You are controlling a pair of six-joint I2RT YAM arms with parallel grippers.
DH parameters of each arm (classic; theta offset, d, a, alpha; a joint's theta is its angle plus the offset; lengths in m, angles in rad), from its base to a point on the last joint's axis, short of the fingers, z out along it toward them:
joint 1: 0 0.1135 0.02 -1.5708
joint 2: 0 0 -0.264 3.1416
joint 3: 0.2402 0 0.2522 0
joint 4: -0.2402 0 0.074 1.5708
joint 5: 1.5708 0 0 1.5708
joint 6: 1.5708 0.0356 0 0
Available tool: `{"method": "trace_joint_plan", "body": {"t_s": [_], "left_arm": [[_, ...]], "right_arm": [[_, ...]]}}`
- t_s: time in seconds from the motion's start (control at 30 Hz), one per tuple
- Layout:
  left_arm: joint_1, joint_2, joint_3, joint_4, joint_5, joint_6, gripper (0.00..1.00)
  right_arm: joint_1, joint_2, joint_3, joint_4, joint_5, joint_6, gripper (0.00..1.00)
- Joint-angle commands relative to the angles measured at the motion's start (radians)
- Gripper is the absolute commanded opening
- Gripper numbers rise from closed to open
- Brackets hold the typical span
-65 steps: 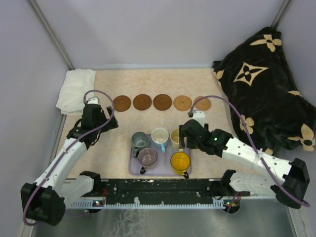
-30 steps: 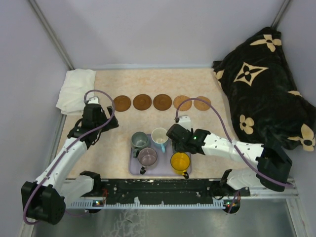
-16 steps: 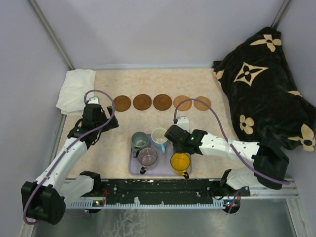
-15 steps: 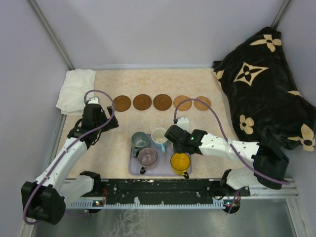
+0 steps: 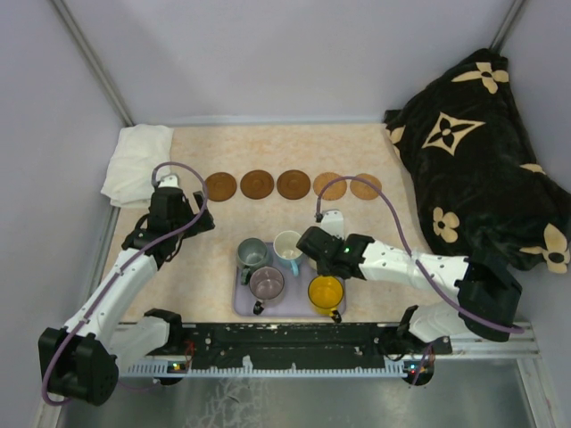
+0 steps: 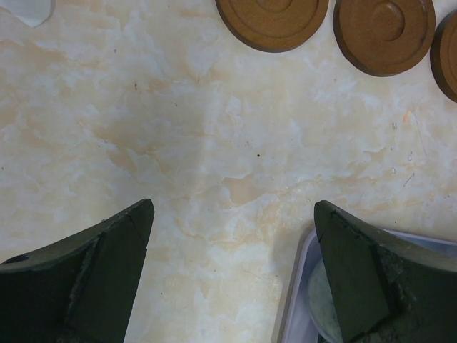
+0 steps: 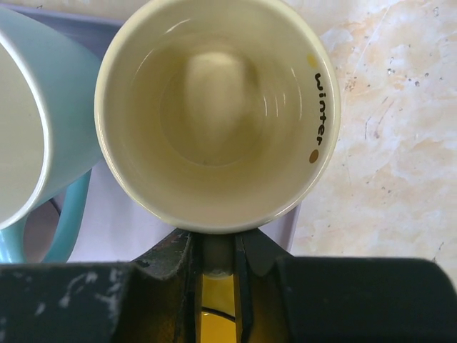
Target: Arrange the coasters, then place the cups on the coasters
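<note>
Coasters (image 5: 293,184), all five, sit in a tidy row parallel to the far edge of the tabletop (image 5: 268,147), with small gaps between them and lots of bare surface in front of and behind the row. Cups (image 5: 267,283) are bunched on the lavender tray (image 5: 293,301) at the near edge, pretty cramped. Right gripper (image 7: 216,266) is pinched onto the handle of the cream cup (image 7: 218,107) at the tray's far right corner, just beside the white cup with the blue handle (image 7: 36,128). Left gripper (image 6: 233,211) hangs with its fingers wide apart over bare tabletop toward the left edge, just off the tray's far left corner.
</note>
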Motion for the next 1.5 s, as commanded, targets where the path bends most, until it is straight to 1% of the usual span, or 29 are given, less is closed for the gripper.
{"method": "trace_joint_plan", "body": {"t_s": [0.0, 0.1, 0.27, 0.47, 0.57, 0.63, 0.73, 0.8, 0.87, 1.0, 1.2, 1.37, 1.47], "left_arm": [[0.005, -0.004, -0.008, 0.025, 0.007, 0.005, 0.99], [0.005, -0.006, -0.007, 0.025, 0.007, 0.003, 0.99], [0.005, -0.011, -0.007, 0.026, 0.004, 0.002, 0.99], [0.005, -0.018, -0.01, 0.029, 0.004, 0.004, 0.99], [0.005, -0.018, -0.011, 0.033, 0.007, 0.003, 0.99], [0.005, -0.019, -0.008, 0.034, 0.007, 0.005, 0.99], [0.005, -0.017, -0.009, 0.035, 0.005, 0.007, 0.99], [0.005, -0.015, -0.009, 0.035, 0.004, 0.007, 1.0], [0.005, -0.012, -0.008, 0.035, 0.005, 0.008, 0.99], [0.005, -0.003, -0.003, 0.036, 0.004, 0.007, 0.99], [0.005, 0.01, 0.01, 0.035, -0.01, 0.008, 0.99], [0.005, 0.026, 0.02, 0.046, -0.023, 0.007, 0.99], [0.005, 0.041, 0.028, 0.053, -0.022, 0.006, 0.99]], "right_arm": [[-0.004, -0.038, 0.047, 0.001, 0.181, 0.014, 0.0], [-0.004, -0.051, 0.059, 0.019, 0.232, -0.031, 0.0], [-0.004, -0.029, 0.103, 0.029, 0.329, -0.117, 0.0], [-0.007, -0.027, 0.131, 0.135, 0.432, -0.277, 0.0], [-0.048, -0.03, 0.135, 0.199, 0.461, -0.361, 0.0], [-0.1, -0.05, 0.117, 0.27, 0.439, -0.418, 0.0], [-0.2, -0.105, 0.044, 0.444, 0.369, -0.537, 0.0], [-0.277, -0.125, 0.017, 0.536, 0.314, -0.582, 0.0], [-0.359, -0.119, 0.011, 0.614, 0.276, -0.622, 0.0], [-0.472, -0.065, 0.012, 0.742, 0.193, -0.704, 0.0], [-0.601, 0.063, 0.077, 0.835, 0.08, -0.747, 0.0], [-0.669, 0.139, 0.12, 0.89, 0.022, -0.75, 0.0], [-0.687, 0.177, 0.137, 0.923, 0.007, -0.76, 0.0]]}}
